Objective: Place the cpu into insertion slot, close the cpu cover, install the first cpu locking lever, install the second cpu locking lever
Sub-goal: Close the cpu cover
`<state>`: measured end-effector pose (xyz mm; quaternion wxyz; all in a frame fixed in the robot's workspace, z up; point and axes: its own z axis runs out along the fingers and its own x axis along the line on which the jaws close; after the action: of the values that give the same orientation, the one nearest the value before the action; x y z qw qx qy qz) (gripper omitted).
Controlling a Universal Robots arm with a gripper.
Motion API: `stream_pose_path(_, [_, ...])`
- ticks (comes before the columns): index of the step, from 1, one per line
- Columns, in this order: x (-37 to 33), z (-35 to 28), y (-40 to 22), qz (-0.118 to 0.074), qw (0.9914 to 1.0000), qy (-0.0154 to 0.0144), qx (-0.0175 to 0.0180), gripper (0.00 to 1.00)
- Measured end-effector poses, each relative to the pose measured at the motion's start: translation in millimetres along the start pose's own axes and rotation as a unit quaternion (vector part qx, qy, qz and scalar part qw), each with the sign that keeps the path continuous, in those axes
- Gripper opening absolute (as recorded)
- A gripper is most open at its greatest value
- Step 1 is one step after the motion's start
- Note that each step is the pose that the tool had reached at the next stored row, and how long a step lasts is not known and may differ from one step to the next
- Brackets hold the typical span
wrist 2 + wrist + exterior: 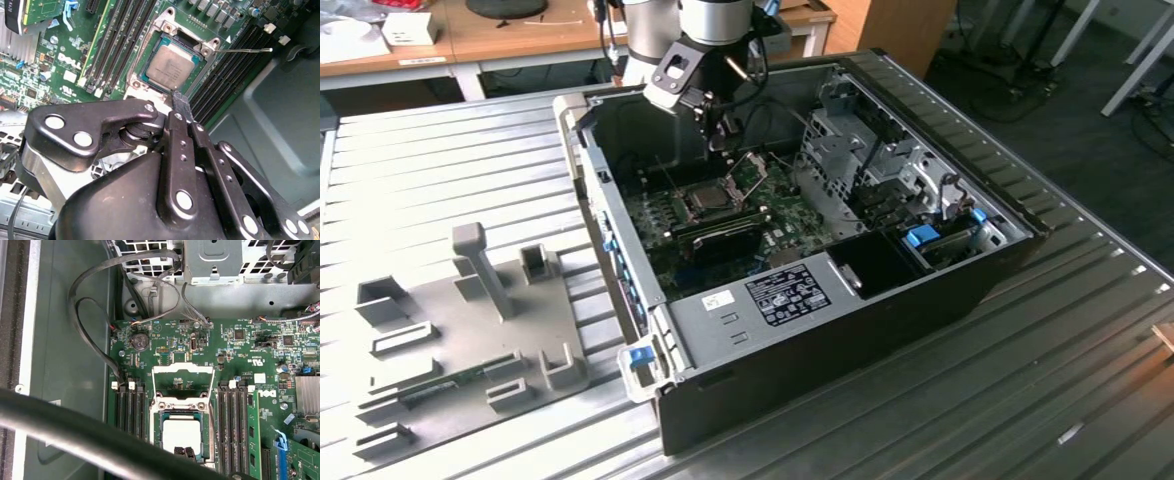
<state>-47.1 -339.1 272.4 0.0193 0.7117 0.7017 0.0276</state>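
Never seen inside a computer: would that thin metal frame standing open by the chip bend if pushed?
The cpu cover looks like thin sheet metal with a large cut-out, so probably light and stiff, though twisting might flex it. It stands open, hinged beside the insertion slot, so a push would likely swing it over the cpu, not slide it.

Gripper (180, 102) fingers pressed together, tips hanging at the chip (170, 67) edge. Room straight above the chip is free. Past the fingertips the cover (183, 371) stands raised on its hinge, walling off that side. Memory slots (129, 410) run along both sides of the fingers, low, no blocker. Thin lever (246, 50) juts sideways over one slot bank. Loose cables (95, 315) loop beyond the cover, by the case wall (280, 115). Drive cage (834, 165) rises tall further off. Case open above, free way down.
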Motion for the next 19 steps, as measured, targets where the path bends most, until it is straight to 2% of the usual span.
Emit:
stream_pose_path(7, [0.0,-0.2,2.0,0.000,1.00000,-0.0001,0.0001,0.10])
stream_pose_path(19, [0.1,0.4,11.2,0.000,1.00000,-0.0001,0.0000,0.10])
